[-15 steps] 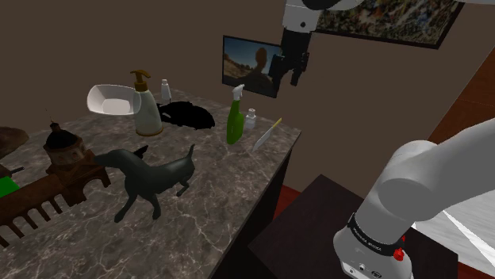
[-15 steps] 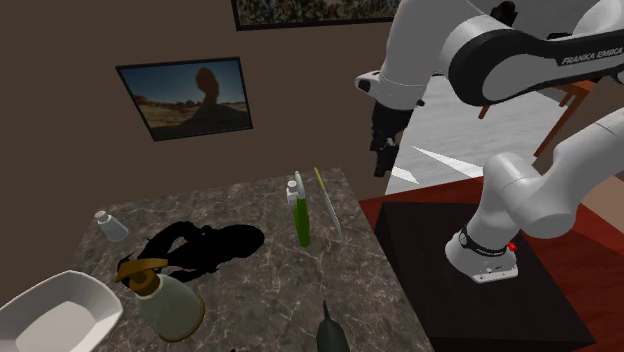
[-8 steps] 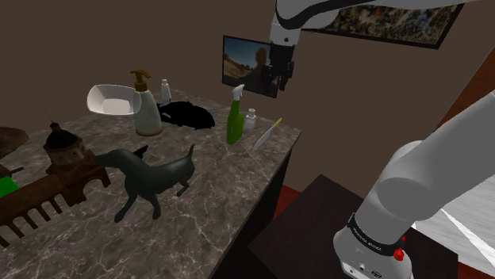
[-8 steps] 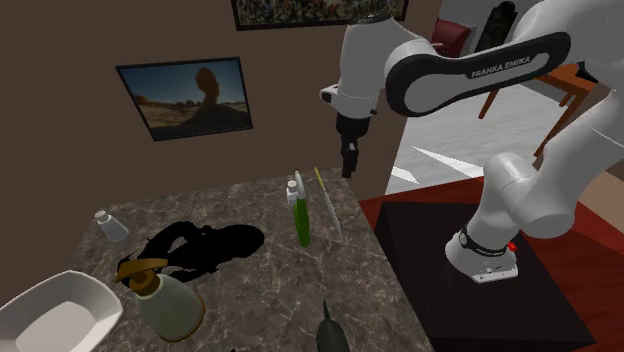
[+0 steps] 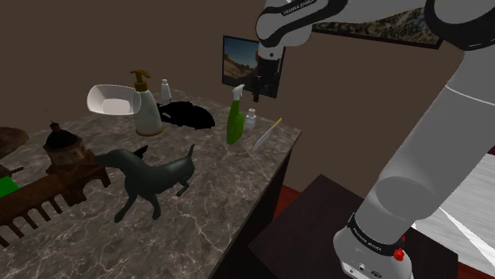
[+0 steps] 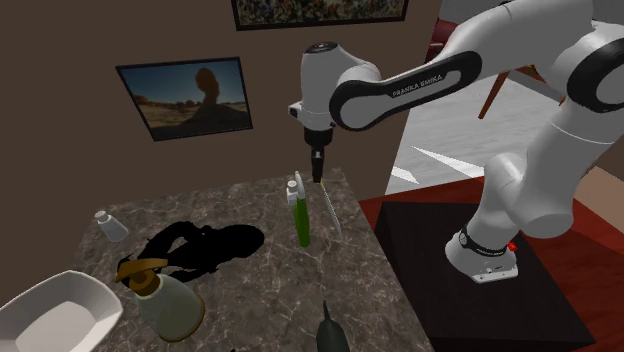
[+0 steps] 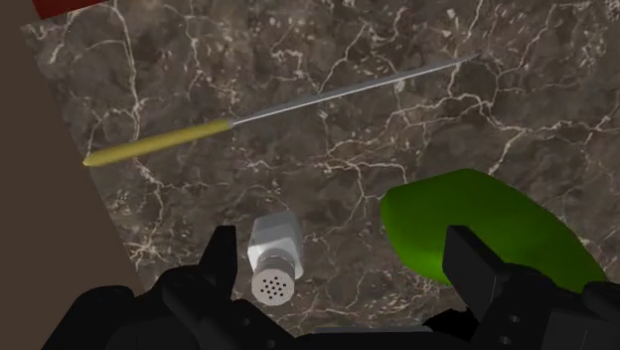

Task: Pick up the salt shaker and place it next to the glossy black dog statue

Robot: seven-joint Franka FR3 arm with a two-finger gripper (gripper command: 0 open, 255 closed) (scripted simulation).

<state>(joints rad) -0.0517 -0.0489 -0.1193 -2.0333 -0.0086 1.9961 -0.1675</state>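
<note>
Your dog statue (image 5: 155, 178) stands on the marble surface (image 5: 214, 198), well apart from the salt shaker (image 5: 251, 119), at its 8 o'clock in the shoulder view. The salt shaker stands upright just beside the green spray bottle (image 5: 234, 120), at its 3 o'clock. A thin yellow-handled tool (image 5: 266, 135) lies at the salt shaker's 4 o'clock. Your claw (image 5: 259, 89) hangs above at 12 o'clock, fingers spread, with the salt shaker between them untouched.

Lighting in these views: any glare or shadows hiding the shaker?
Shoulder view: dim, shaker pale beside the green bottle, faint sheen on the dog. Second exterior view: dim counter, bright floor patch at its right. Wrist view: even light, no glare, shaker's holes visible under the open gripper.
</note>
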